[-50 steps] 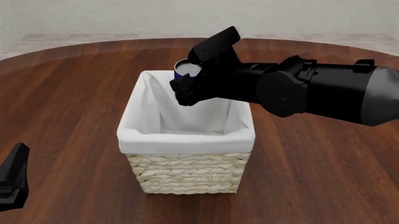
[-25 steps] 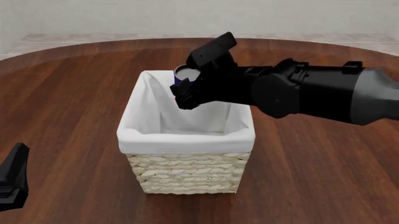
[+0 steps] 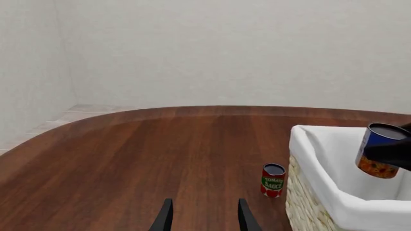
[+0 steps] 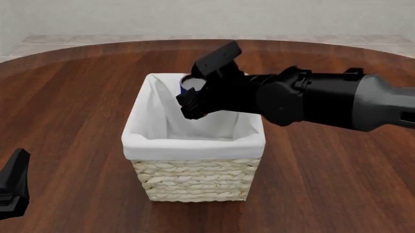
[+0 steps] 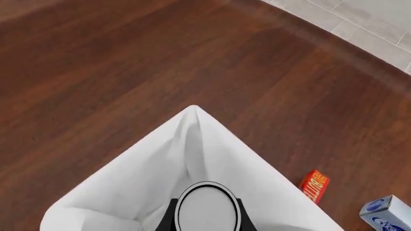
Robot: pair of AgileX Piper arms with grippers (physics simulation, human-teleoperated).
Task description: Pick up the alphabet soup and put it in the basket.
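The alphabet soup (image 4: 188,84), a blue-labelled can with an orange band at its base, hangs slightly tilted over the far part of the basket's opening. My right gripper (image 4: 194,93) is shut on it. The basket (image 4: 192,145) is pale wicker with a white liner and stands mid-table. In the left wrist view the soup can (image 3: 378,151) shows above the basket's liner (image 3: 321,159). The right wrist view looks down on the can's grey top (image 5: 207,209), with the liner (image 5: 160,163) below it. My left gripper (image 3: 204,219) is open and holds nothing, low at the table's near left (image 4: 13,187).
A tomato sauce can (image 3: 273,179) stands on the table right beside the basket's wicker wall. A red box (image 5: 314,186) and a blue-and-white box (image 5: 384,212) lie on the table beyond the basket. The dark wood table has a rounded far edge.
My right gripper has carried the soup can a little lower and nearer, down towards the basket's opening. The left arm has stayed still.
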